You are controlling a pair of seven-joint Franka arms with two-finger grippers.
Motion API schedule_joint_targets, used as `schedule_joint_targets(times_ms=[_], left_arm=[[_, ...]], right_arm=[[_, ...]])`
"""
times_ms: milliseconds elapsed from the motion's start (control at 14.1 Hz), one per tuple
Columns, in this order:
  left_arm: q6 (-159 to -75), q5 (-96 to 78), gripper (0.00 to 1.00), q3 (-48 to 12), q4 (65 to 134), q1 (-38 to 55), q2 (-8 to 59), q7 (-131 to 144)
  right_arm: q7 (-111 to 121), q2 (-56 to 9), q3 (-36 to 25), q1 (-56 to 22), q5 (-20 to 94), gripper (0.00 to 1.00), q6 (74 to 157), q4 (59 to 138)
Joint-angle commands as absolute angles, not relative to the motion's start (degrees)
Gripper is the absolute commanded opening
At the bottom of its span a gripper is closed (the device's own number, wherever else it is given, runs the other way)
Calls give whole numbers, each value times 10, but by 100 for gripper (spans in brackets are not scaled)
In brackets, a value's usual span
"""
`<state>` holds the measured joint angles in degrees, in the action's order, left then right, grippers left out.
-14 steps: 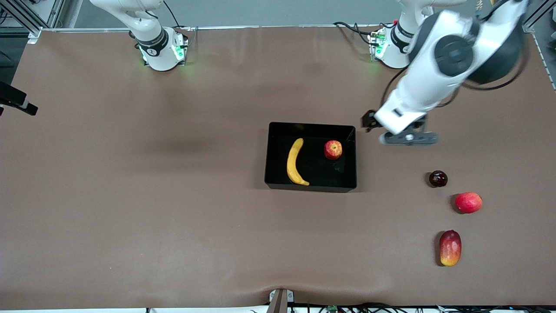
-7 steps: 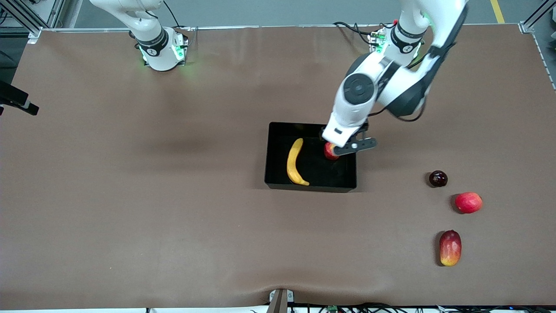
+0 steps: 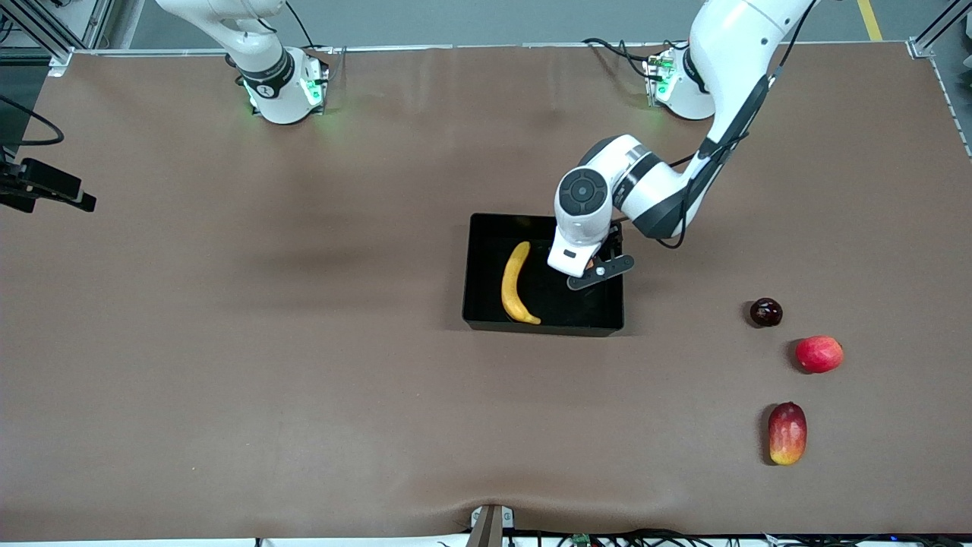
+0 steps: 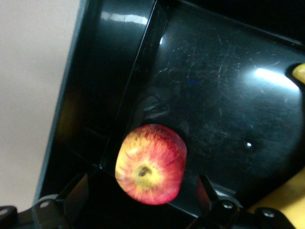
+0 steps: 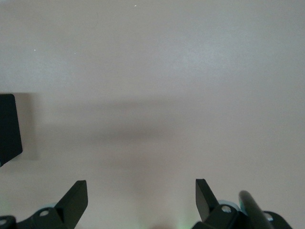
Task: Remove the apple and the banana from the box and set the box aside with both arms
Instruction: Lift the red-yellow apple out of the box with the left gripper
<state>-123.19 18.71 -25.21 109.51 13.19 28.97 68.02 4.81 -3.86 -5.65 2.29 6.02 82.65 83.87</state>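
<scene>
Black bin [image 3: 486, 304] holds curved yellow banana [image 3: 515, 282] and red-yellow streaked apple [image 4: 150, 170]. Left gripper [image 4: 143, 191] over apple, fingers wide, straddling it. Right gripper [image 5: 140, 198] fingers wide, empty, waits.

Both arms are glossy white with black joint bands; the left arm [image 3: 607, 201] carries a round dark grey joint cap and black cable; green lights glow at both bases.

Both claws [image 4: 147, 210] [image 5: 141, 195] wide open
</scene>
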Motion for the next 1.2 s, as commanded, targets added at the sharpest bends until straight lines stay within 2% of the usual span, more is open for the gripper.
schedule_joint_targets(times_ms=[0, 142, 212, 354, 425, 708, 1132], left_arm=[[-1259, 202, 100, -251, 1089, 134, 310, 714], [-1278, 202, 97, -251, 1087, 134, 323, 730], [-1280, 203, 62, -251, 1086, 135, 329, 730], [-1280, 204, 8, -251, 1082, 135, 337, 730], [-1279, 204, 0, -251, 1081, 134, 337, 730], [-1253, 203, 0, -251, 1051, 133, 318, 731], [-1078, 193, 0, -257, 915, 119, 278, 676]], right_arm=[[51, -39, -56, 25, 58, 100, 821, 834], [50, -40, -56, 22, 58, 100, 824, 831], [53, -42, -56, 21, 56, 100, 823, 831], [54, -53, -56, 25, 58, 100, 820, 818], [54, -54, -56, 24, 59, 100, 820, 818], [50, -69, -56, 21, 58, 100, 822, 819], [47, -72, -56, 18, 58, 100, 818, 828]])
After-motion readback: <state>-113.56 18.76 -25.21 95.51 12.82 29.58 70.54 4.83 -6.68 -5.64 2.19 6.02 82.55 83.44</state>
